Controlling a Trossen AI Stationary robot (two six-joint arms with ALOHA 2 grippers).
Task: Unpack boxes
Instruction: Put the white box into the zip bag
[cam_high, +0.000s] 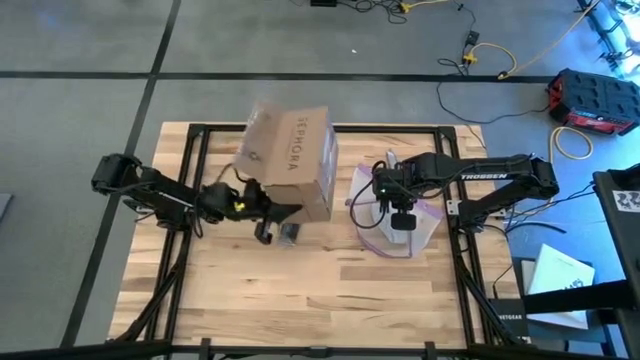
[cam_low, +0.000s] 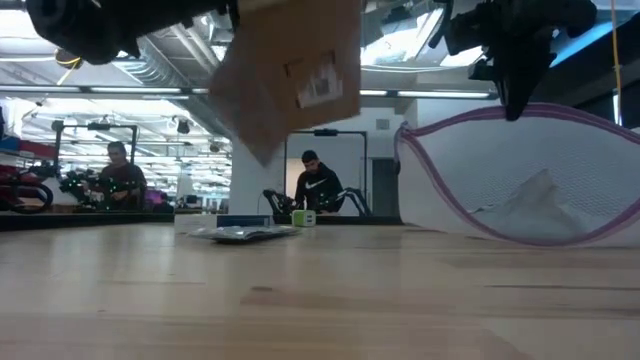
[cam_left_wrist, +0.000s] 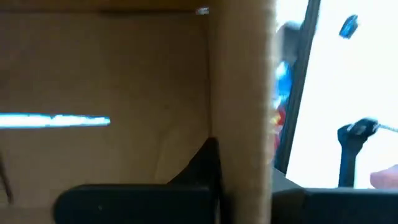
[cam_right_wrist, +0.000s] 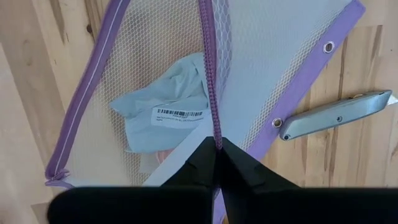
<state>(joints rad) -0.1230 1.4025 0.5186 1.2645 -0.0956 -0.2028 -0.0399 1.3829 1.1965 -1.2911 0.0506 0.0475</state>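
High view: brown cardboard shipping box (cam_high: 290, 160) with black SEPHORA lettering is held tilted in the air toward the far edge of the pale wooden table (cam_high: 300, 310), slightly left of centre. Left gripper (cam_high: 283, 212) clenched on the box's near wall; a small dark object (cam_high: 290, 233) lies on the table just beside it, too small to identify. Right gripper (cam_high: 402, 222) is over the clear mesh bag with purple zip edge (cam_high: 392, 215), nearer the right edge, apart from the box. Low view: box hangs clear of the table, tipped, pale label (cam_low: 318, 85) facing the near edge; a flat packet (cam_low: 240, 233) lies below it. Bag edge lifted by the right gripper (cam_low: 516, 100). Left wrist view: left gripper's dark finger (cam_left_wrist: 199, 171) lies against the inside of the cardboard wall. Right wrist view: right gripper (cam_right_wrist: 217, 146) pinched shut on the zip line; pale wrapped item with barcode (cam_right_wrist: 168, 115) inside; grey utility knife (cam_right_wrist: 339, 115) on the table just beside the bag. Judgement: the box lies to the right gripper's left, and the left arm, already holding it, is the nearer for emptying it.
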